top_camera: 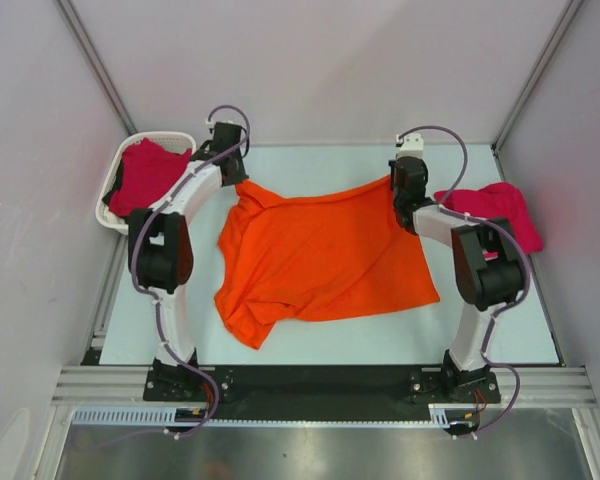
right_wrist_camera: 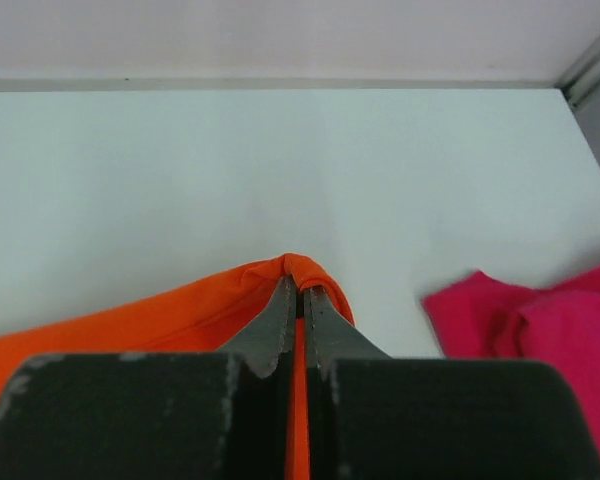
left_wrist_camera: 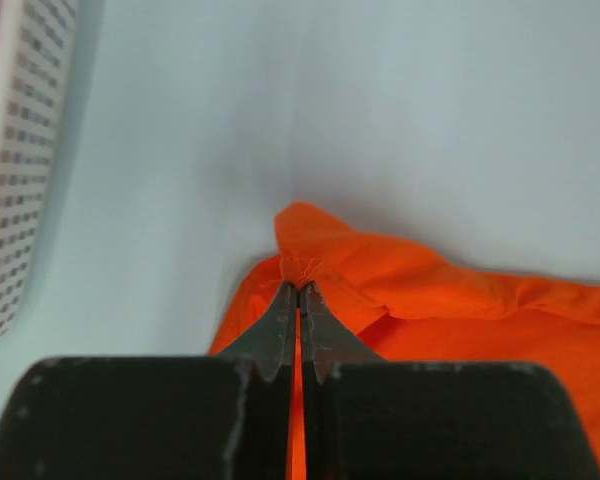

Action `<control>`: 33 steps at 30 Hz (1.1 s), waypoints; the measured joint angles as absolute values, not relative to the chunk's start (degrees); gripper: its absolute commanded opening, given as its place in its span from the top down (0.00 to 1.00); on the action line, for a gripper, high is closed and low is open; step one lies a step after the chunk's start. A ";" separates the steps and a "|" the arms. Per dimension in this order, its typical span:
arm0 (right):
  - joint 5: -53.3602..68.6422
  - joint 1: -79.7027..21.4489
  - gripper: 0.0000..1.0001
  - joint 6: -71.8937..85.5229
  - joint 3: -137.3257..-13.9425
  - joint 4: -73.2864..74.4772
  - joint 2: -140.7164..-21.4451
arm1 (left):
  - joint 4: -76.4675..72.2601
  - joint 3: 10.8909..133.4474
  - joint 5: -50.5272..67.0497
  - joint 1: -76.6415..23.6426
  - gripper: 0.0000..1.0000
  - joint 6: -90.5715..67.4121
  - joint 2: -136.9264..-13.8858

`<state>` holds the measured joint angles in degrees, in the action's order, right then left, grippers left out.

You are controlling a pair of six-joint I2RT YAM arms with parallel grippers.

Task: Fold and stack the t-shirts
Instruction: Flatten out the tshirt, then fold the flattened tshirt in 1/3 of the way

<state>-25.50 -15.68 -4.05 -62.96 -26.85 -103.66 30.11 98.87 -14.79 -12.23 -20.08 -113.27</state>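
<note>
The bright orange t-shirt (top_camera: 320, 255) lies spread over the middle of the table. My left gripper (top_camera: 242, 180) is shut on its far left corner, which bunches at the fingertips in the left wrist view (left_wrist_camera: 310, 250). My right gripper (top_camera: 395, 185) is shut on its far right corner, which folds over the fingertips in the right wrist view (right_wrist_camera: 300, 270). A crimson-pink t-shirt (top_camera: 500, 208) lies crumpled at the right edge of the table and also shows in the right wrist view (right_wrist_camera: 540, 340). Another crimson-pink t-shirt (top_camera: 145, 175) fills the basket.
The white lattice basket (top_camera: 115, 180) stands at the far left corner of the table; its wall shows in the left wrist view (left_wrist_camera: 20, 160). Grey walls close in the back and both sides. The arm bases stand at the near edge.
</note>
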 measured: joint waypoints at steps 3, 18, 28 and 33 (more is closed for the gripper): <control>-24.21 -15.03 1.00 -3.92 -69.78 -26.59 -111.37 | 30.35 101.43 -14.76 -12.23 1.00 -20.08 -120.09; -22.65 -11.31 1.00 -3.03 -97.49 -20.34 -131.13 | 35.16 134.89 -14.76 -9.06 1.00 -19.40 -134.93; -22.85 -10.11 1.00 -2.52 -98.61 -19.16 -132.99 | 34.74 131.09 -12.71 -6.87 1.00 -19.03 -134.63; -23.11 -10.39 1.00 -2.13 -96.29 -19.14 -132.29 | 34.00 117.43 -10.68 -6.90 1.00 -20.03 -130.45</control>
<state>-23.11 -10.39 -2.13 -96.29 -19.14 -132.29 34.00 117.43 -10.68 -6.90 -20.03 -130.45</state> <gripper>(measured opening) 0.021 0.008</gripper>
